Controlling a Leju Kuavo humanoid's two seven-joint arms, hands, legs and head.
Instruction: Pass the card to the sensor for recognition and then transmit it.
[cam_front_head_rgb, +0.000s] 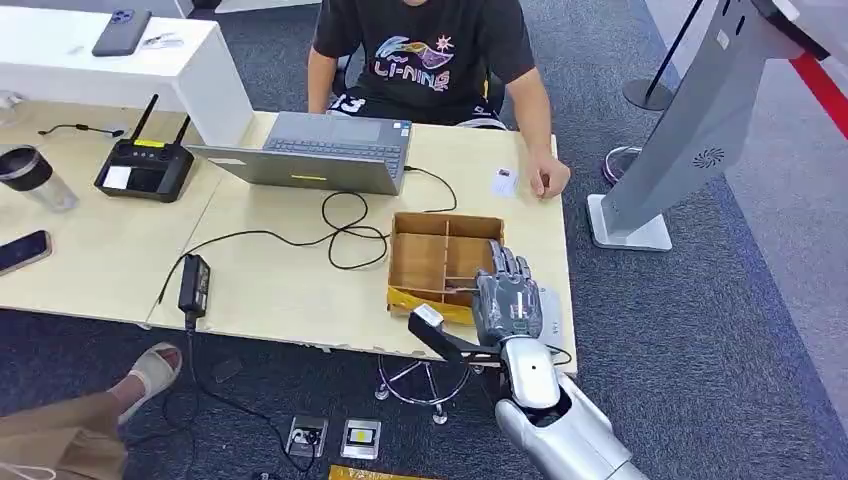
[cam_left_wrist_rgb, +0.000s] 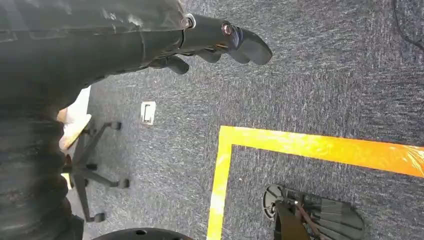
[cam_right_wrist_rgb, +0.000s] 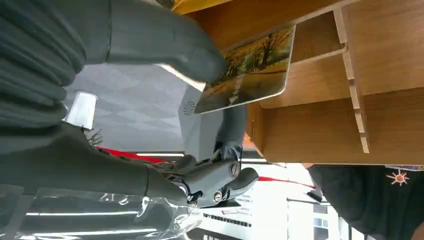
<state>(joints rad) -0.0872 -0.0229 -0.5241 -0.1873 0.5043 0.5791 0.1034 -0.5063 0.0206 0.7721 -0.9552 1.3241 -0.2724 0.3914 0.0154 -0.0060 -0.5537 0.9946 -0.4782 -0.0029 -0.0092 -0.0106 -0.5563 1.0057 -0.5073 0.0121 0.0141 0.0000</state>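
Pinching the card by one edge between thumb and fingers of the right hand, low right of centre over the wooden tray; thin, stiff, probably slick (edge grip apt). Left hand hanging, open, holding nothing.

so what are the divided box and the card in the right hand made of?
The light brown divided box looks like thin unfinished plywood: matte, slotted dividers. The picture-printed card pinched by the right hand seems glossy plastic or laminate, with rounded corners and sheen.
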